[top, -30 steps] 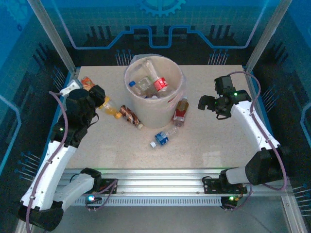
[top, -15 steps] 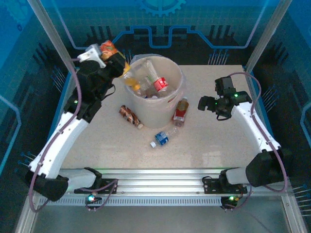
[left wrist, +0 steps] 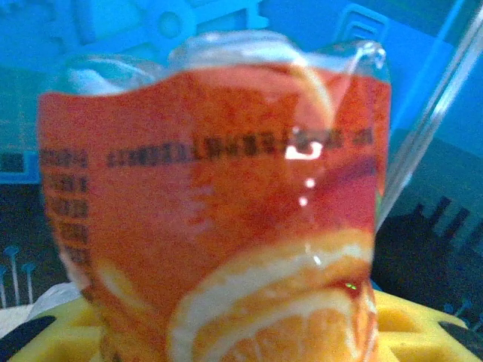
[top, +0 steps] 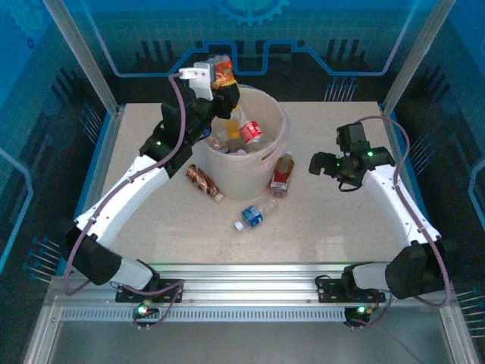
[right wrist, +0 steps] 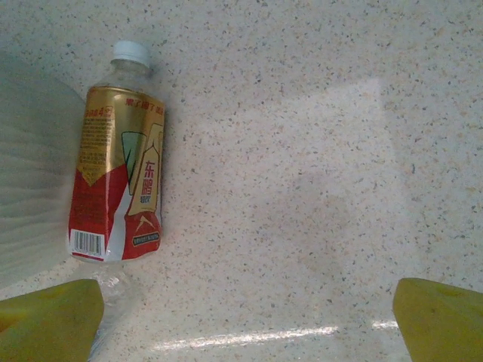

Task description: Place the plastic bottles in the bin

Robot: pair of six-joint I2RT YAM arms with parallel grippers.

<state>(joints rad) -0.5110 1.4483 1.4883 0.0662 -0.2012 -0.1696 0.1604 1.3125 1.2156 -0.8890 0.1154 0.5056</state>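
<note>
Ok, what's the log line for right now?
left claw: shut on orange-label bottle, above bin | right claw: open, near red-label bottle | table: also brown-label bottle, blue-label bottle

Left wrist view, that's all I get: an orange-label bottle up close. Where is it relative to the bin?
Observer: The left jaws hold the orange-label bottle up at the bin's far left rim, one end over the opening.
Operator: How many bottles lie on the table?
Observer: Three: a brown bottle, a blue-label bottle and a red-and-gold-label bottle beside the bin.
Operator: And the right jaws?
Observer: Open, above the table near the red-and-gold-label bottle.
</note>
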